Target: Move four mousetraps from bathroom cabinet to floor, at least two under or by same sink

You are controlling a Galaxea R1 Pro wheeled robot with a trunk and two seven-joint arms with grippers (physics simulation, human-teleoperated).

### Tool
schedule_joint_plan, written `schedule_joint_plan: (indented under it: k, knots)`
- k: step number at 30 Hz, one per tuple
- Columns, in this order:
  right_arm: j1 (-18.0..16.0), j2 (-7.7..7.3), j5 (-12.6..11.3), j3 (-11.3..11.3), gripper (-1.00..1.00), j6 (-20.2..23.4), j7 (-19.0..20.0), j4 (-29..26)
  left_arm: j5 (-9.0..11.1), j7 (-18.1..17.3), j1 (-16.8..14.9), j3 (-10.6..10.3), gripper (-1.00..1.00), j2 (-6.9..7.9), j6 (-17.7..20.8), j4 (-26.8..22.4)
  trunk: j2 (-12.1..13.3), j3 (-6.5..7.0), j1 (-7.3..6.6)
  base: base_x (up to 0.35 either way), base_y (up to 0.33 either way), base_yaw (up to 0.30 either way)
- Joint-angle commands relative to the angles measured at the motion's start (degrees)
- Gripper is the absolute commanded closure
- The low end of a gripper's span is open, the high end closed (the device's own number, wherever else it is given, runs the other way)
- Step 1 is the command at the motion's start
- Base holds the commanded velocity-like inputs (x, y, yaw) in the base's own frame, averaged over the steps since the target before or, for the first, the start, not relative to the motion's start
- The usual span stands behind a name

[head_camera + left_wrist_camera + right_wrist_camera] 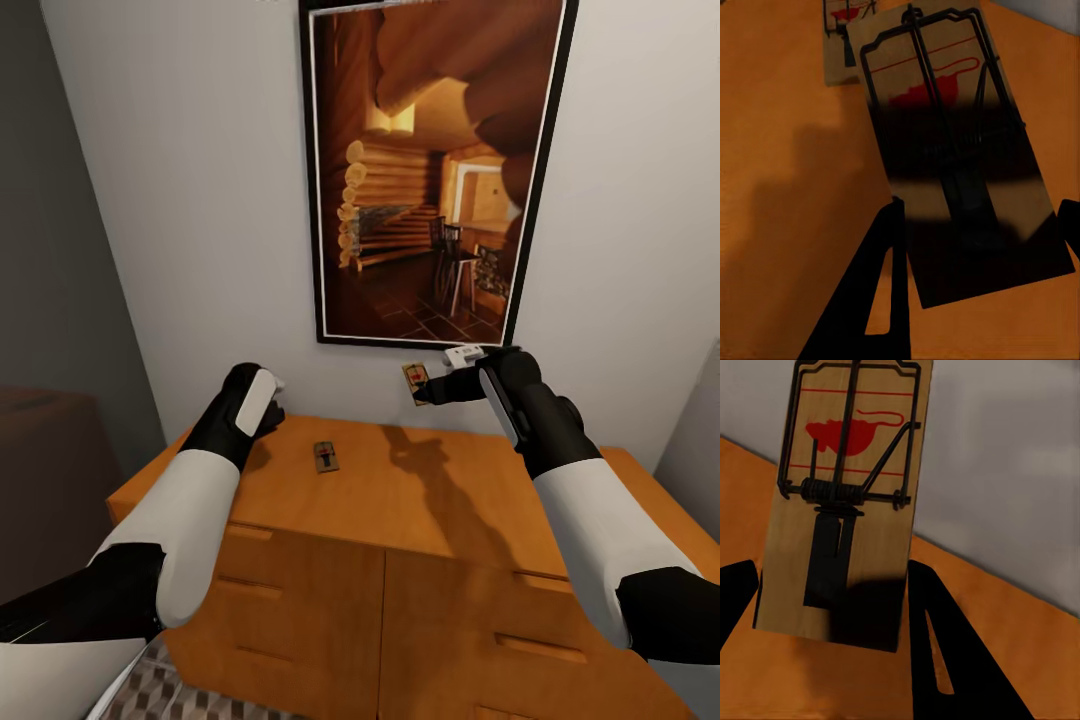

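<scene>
You are facing a pale grey wall point(190, 200), and against it stands an orange-brown wooden cabinet point(420, 560) with a flat top and drawer fronts. A tall black-framed picture of a log-cabin interior point(435, 170) hangs on the wall above the cabinet's back edge. Below the cabinet's front, at its left corner, you can see a patch of floor tiled in small brown, tan and cream cubes point(165, 695).

Your right arm reaches over the cabinet's right half, and its shadow falls across the top beneath it. The right gripper point(425, 388) hangs above the cabinet's back edge, just under the picture frame, with its black fingers point(945, 660) closed on either side of a small flat brown wooden mousetrap with a dark wire spring and a red mouse print point(844, 502), holding it clear of the wood.

Your left arm reaches over the cabinet's left half. In the left wrist view the left gripper point(979, 247) has its two dark fingers point(874, 292) on either side of a second wooden mousetrap point(960, 150) (whether they press it or only frame it, you cannot tell). A third mousetrap point(326, 457) lies flat on the cabinet top, left of centre, between your two arms and just beyond the left gripper.
</scene>
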Motion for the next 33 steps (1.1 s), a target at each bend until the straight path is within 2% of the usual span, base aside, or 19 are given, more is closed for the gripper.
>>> schedule_joint_plan:
  k: [1, 10, 13, 15, 17, 20, 22, 25, 33]
  knots:
    - [-0.1, -0.05, 0.3, 0.1, 1.0, 0.2, 0.3, -0.1, 0.6, 0.6, 0.0, 0.1, 1.0, -0.05, 0.1, -0.1, 0.0, -0.07, -0.02, -0.252, 0.0, 0.0]
    - [-0.1, -0.05, 0.2, 0.1, 1.0, 0.2, 0.2, -0.1, 0.7, 0.1, 0.0, 0.0, 1.0, -0.05, 0.7, -0.4, 0.0, -0.07, -0.02, -0.322, 0.0, 0.0]
    - [-0.1, -0.08, 0.2, 0.1, 1.0, 0.2, 0.2, 0.0, 0.7, -0.3, 0.0, -1.4, 1.0, -0.05, 1.6, -0.4, 0.0, -0.07, -0.02, -0.343, 0.0, 0.0]
    - [-0.1, -0.09, 0.2, 0.1, 1.0, 0.2, 0.1, 0.0, 0.7, -2.0, 0.0, -5.3, 1.0, -0.05, 2.1, -0.5, 0.0, -0.07, -0.02, -0.341, 0.0, 0.0]
    - [-0.1, -0.09, 0.2, 0.1, 1.0, 0.2, 0.1, 0.0, 0.6, -3.6, 0.0, -7.8, 1.0, -0.05, 2.2, -0.5, 0.0, -0.07, -0.02, -0.31, 0.0, 0.0]
    - [-0.1, -0.1, 0.2, 0.1, 1.0, 0.2, 0.1, 0.2, 0.6, -9.6, 0.0, -15.1, 1.0, -0.05, 2.2, -0.9, 0.0, -0.07, -0.02, -0.144, 0.0, 0.0]
    - [-0.1, -0.13, 0.1, 0.0, 1.0, 0.2, 0.1, 0.3, 0.6, -13.9, 0.0, -18.4, 1.0, -0.05, 2.0, -1.7, 0.0, -0.07, -0.02, -0.039, 0.0, 0.0]
    - [-0.1, -0.15, 0.1, 0.0, 1.0, 0.2, 0.1, 0.4, 0.5, -15.2, 0.0, -19.3, 1.0, 0.01, 1.8, -2.0, 0.0, -0.07, -0.02, -0.011, 0.0, 0.0]
    - [-0.1, -0.12, 0.1, 0.0, 1.0, 0.2, 0.1, 0.4, 0.3, -15.7, 0.0, -19.6, 1.0, 0.1, 1.6, -2.0, 0.0, -0.07, -0.02, -0.002, 0.0, 0.0]
